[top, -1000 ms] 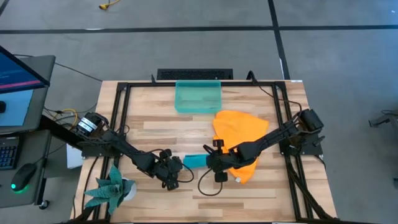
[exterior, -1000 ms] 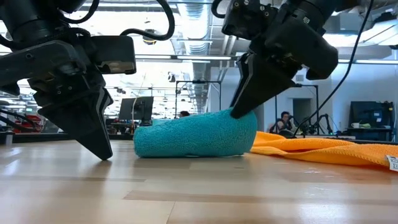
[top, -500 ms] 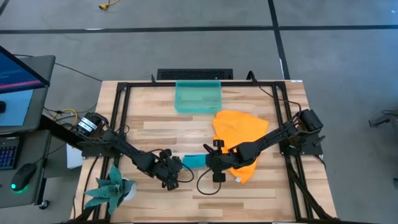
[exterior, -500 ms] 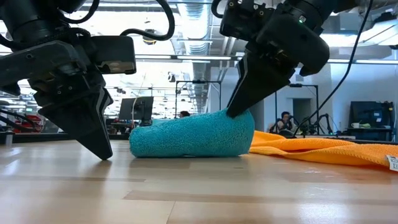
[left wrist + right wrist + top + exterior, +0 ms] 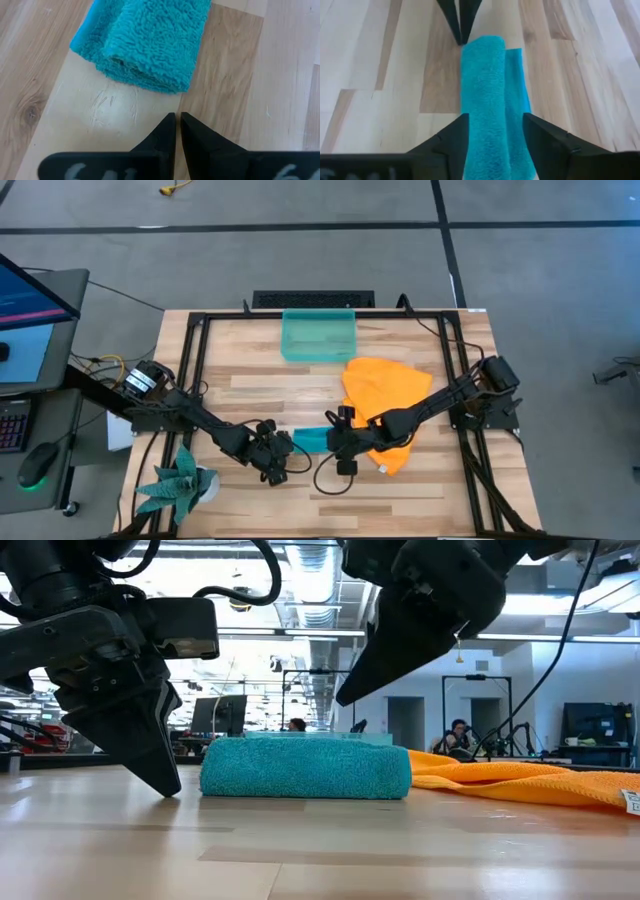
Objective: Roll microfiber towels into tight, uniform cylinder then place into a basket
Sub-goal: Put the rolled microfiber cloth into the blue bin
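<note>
The teal-blue towel point(image 5: 312, 440) lies on the table as a short roll point(image 5: 305, 768), with a flat strip of it point(image 5: 516, 80) showing beside the roll. My right gripper point(image 5: 495, 117) is open and hovers over the roll's right end, one finger on either side, its tips point(image 5: 345, 700) above the cloth. My left gripper point(image 5: 177, 125) is shut, tips low at the table top point(image 5: 165, 785), just off the roll's left end point(image 5: 150, 75). The orange towel point(image 5: 385, 395) lies spread at the right. The teal-green basket point(image 5: 319, 336) stands at the far edge.
A green spiky plant point(image 5: 180, 478) stands at the near left corner. A black metal frame point(image 5: 200, 330) runs round the table. The orange towel lies just to the right of the roll's right end. Bare wood point(image 5: 270, 380) lies between the roll and the basket.
My right gripper has lifted off the roll's right end and gone up and a little toward the table's left edge. The teal roll, humped up at that end before, now lies lower and level on the table.
</note>
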You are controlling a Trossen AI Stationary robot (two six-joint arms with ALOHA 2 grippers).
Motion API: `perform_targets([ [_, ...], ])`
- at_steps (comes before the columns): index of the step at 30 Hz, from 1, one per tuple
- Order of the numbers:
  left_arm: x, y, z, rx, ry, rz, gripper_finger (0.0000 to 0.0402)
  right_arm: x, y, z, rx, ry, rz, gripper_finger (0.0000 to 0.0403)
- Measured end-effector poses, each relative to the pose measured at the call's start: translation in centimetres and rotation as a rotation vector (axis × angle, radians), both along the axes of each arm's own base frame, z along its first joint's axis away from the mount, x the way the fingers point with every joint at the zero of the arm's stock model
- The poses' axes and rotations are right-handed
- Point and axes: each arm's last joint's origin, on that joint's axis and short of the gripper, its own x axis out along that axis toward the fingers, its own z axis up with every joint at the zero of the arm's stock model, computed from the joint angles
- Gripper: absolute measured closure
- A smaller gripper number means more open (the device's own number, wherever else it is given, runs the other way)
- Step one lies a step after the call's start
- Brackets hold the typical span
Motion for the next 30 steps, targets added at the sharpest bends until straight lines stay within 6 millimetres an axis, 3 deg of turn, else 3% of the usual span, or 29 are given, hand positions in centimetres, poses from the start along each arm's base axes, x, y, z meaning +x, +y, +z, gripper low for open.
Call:
perform_targets([
  [13, -0.2, -0.6, 0.3, 0.002, 0.013, -0.068, 0.0381, -0.2, -0.1, -0.3, 0.025, 0.052, 0.032, 0.0188],
  [19, -0.8, -2.2, 3.3, 0.022, -0.075, -0.143, 0.0381, -0.1, -0.6, -0.3, 0.025, 0.056, 0.017, 0.019],
  [24, -1.9, -3.0, 6.1, 0.153, -0.208, -0.17, 0.0381, 0.0, -0.6, -0.3, 0.026, 0.053, 0.016, 0.0185],
  [30, -1.4, -2.1, 7.5, 0.374, -0.296, -0.203, 0.0381, 0.2, -0.7, -0.2, 0.036, 0.029, 0.011, 0.018],
])
